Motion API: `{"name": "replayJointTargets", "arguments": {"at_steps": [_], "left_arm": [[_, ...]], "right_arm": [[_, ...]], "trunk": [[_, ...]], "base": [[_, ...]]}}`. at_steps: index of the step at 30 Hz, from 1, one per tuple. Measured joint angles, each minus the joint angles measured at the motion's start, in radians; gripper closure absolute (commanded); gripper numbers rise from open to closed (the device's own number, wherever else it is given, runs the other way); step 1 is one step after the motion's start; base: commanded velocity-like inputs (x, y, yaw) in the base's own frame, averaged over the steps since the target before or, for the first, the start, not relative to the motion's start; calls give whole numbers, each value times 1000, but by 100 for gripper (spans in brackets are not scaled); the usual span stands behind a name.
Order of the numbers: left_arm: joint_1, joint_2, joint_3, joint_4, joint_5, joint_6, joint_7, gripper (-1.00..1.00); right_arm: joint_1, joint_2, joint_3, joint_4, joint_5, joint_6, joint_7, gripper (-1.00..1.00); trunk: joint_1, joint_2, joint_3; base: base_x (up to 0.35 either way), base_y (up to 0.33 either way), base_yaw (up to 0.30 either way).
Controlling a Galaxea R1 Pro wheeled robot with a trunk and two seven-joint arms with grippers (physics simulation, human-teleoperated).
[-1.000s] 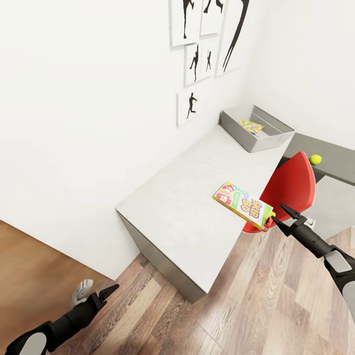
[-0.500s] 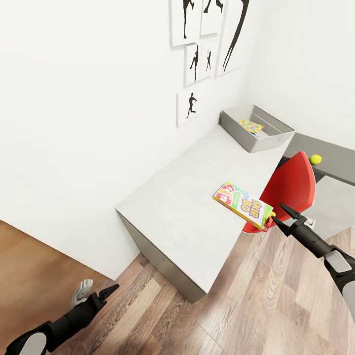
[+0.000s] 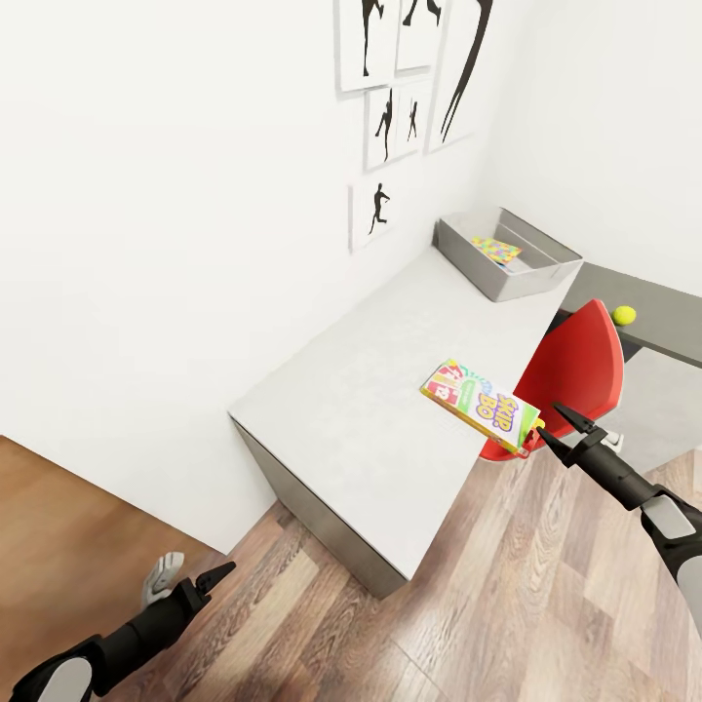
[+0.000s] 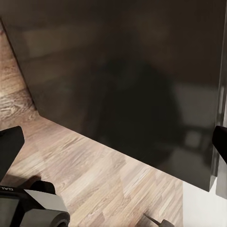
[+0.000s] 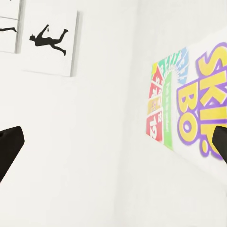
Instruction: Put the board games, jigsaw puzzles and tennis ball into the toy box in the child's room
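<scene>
On the grey table (image 3: 361, 409), bright Skip-Bo box (image 3: 481, 406), right jaws spread, empty.

A long pale grey table top (image 3: 361, 409) on darker grey side panels is set against a plain white wall (image 3: 166, 244). Black-and-white framed silhouette pictures (image 3: 390, 117) are hung on that wall above the far end of the table. A glossy red moulded chair (image 3: 575, 375) is placed at the table's near long edge. The floor is laid with greyish-brown wood-grain planks (image 3: 507, 604), and a warmer brown wooden floor (image 3: 58, 526) is seen beyond the wall's corner.
</scene>
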Motion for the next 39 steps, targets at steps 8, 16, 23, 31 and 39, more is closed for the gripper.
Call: {"name": "replayJointTargets", "arguments": {"at_steps": [8,16,23,31,39], "left_arm": [[6,0,0,3,2,-1,1,-100],[10,0,2,-3,8,-1,-9,-100],[11,-1,8,-10,30,1,-34,-100],[12,0,10,-11,92,5,-42,-100],[14,1,11,-12,130,7,-47,-100]], "right_arm": [[14,-19,2,-17,-1,4,-13,-100],[18,-25,3,-24,-1,6,-17,-100],[20,-25,4,-26,-1,7,-19,-100],[20,-26,5,-27,-1,7,-20,-100],[20,-25,6,-27,-1,6,-18,-100]], "trunk": [[0,0,2],[0,0,4],[0,0,4],[0,0,5],[0,0,5]], "base": [[0,0,-123],[0,0,-83],[0,0,-29],[0,0,-10],[0,0,-3]]}}
